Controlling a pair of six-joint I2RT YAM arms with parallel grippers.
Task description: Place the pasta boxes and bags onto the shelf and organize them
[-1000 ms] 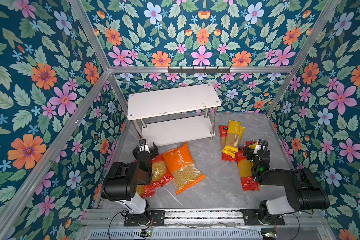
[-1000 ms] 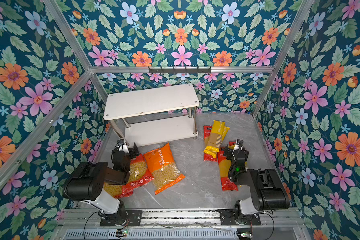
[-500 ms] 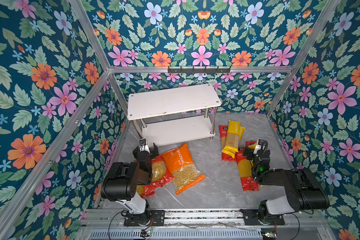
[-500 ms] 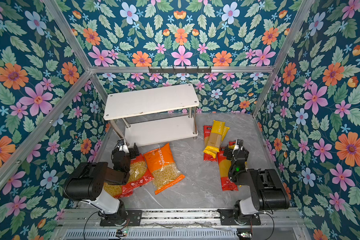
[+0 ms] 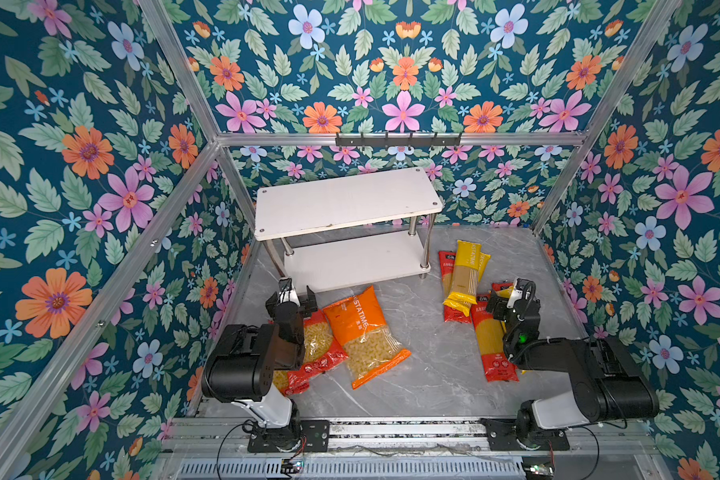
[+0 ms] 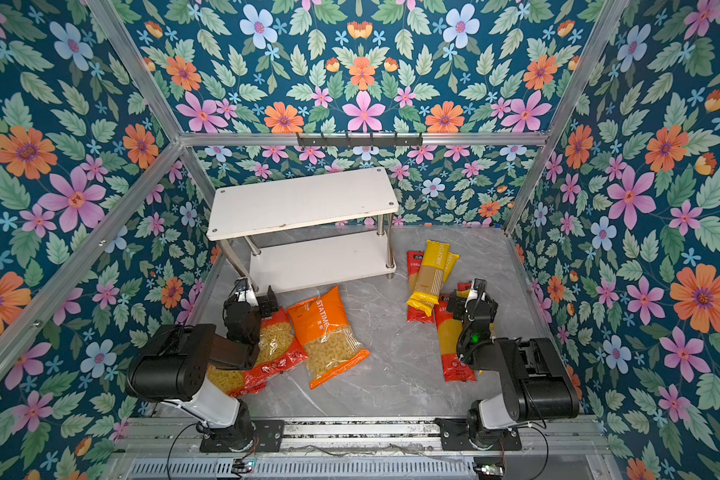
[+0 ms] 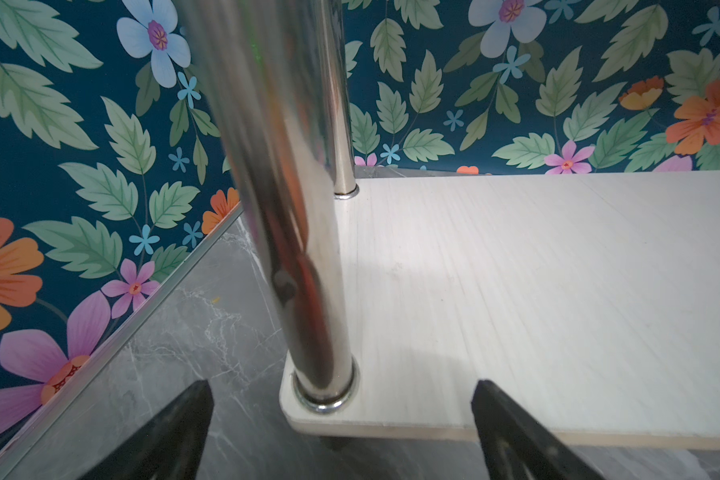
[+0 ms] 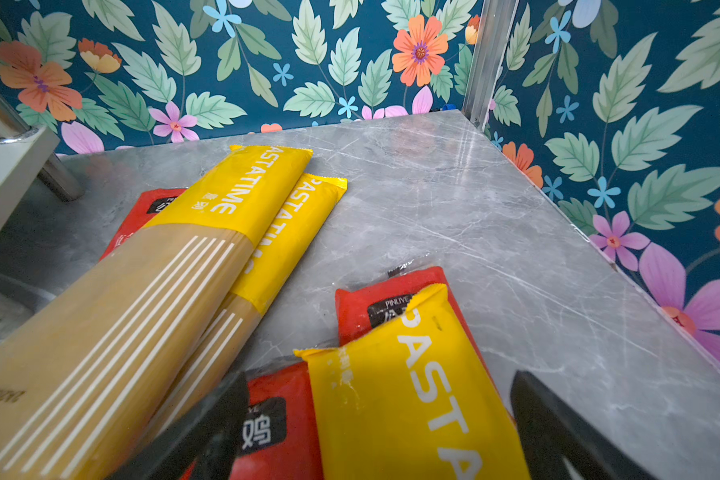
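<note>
The shelf [image 5: 346,203] [image 6: 300,203], two white boards on shiny legs, stands at the back left. An orange bag [image 5: 362,332] [image 6: 325,332] of curly pasta lies in front of it. Short red bags [image 5: 321,349] [image 6: 275,353] lie partly under my left arm. My left gripper [image 5: 298,293] [image 7: 341,386] is open and holds nothing, its jaws either side of the shelf's front leg [image 7: 283,208]. Long yellow packs [image 5: 464,270] [image 8: 225,216] and red packs [image 5: 491,345] lie on the right. My right gripper [image 5: 508,295] [image 8: 381,376] hangs open over a yellow pack [image 8: 404,395].
A black hook rail [image 5: 398,139] hangs on the back wall above the shelf. Floral walls with aluminium posts close in the grey marble table [image 5: 425,365] on three sides. Both arm bases sit on the front rail.
</note>
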